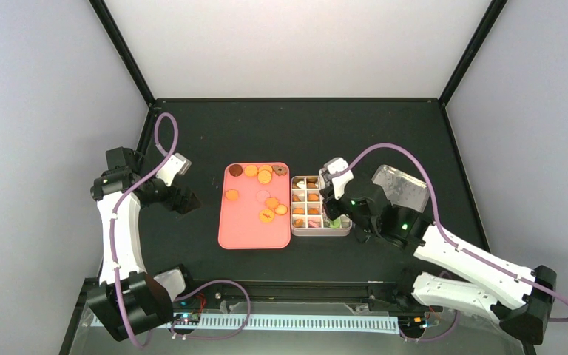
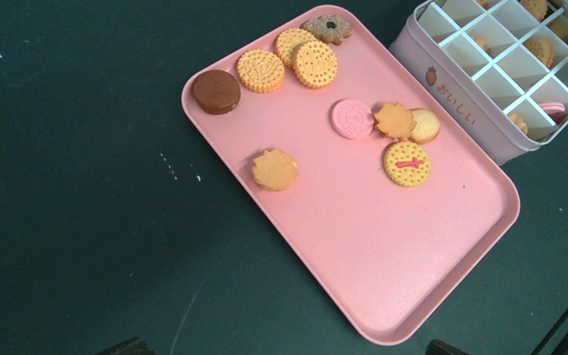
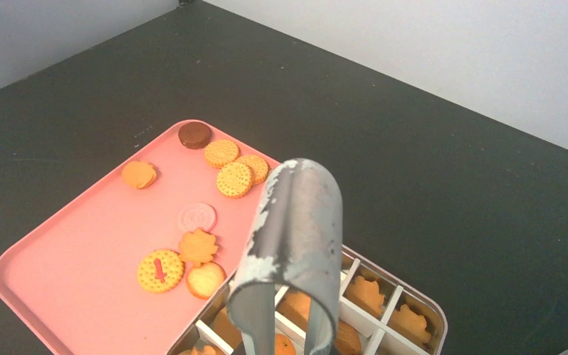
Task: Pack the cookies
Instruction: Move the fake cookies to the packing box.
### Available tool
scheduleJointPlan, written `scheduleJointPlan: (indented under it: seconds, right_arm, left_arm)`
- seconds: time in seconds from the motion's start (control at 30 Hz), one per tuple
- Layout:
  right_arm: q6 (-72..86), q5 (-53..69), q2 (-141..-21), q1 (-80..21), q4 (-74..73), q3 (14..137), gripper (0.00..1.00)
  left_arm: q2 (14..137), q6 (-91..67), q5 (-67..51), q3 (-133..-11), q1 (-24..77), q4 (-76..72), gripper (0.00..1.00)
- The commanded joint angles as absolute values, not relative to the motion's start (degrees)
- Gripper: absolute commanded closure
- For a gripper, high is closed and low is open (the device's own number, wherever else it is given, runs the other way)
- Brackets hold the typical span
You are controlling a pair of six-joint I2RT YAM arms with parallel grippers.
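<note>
From my seat, the right tool hangs over the divided box, closed around a pair of metal tongs whose bent top stands upright in the wrist view. The tong tips drop below the frame, so I cannot tell whether they carry a cookie. The left tool is spread fully wide with nothing in it, over the bare desk well left of the pink tray. About ten of the cookies lie on that tray: a row near its far edge, one flower shape alone towards the left, and a cluster by the box side where a pink one, a flower and a pale one touch. More sit in the box's cells, and several cells look empty. The tray and the box stand just beside each other. My main worry is the tong tips, which I cannot see: if they come down on a white divider instead of into a cell, they could shove the box or drop a cookie across two cells. The touching cluster is another risk, since pinching one may drag its neighbour along. These flat discs may also skate across the smooth tray. Nothing pins the tray, so a push could slide it.
</note>
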State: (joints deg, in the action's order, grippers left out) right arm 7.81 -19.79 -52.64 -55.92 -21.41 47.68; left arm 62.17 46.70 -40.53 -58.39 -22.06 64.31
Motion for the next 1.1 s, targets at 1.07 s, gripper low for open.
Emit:
scheduleJointPlan:
  seconds: [1.07]
  right_arm:
    - [6.3,-17.6,-52.7,-55.3,-20.8,48.7,0.6]
  left_arm:
    - [61.2,48.9,-40.8,-59.0,-21.8,65.7,0.01]
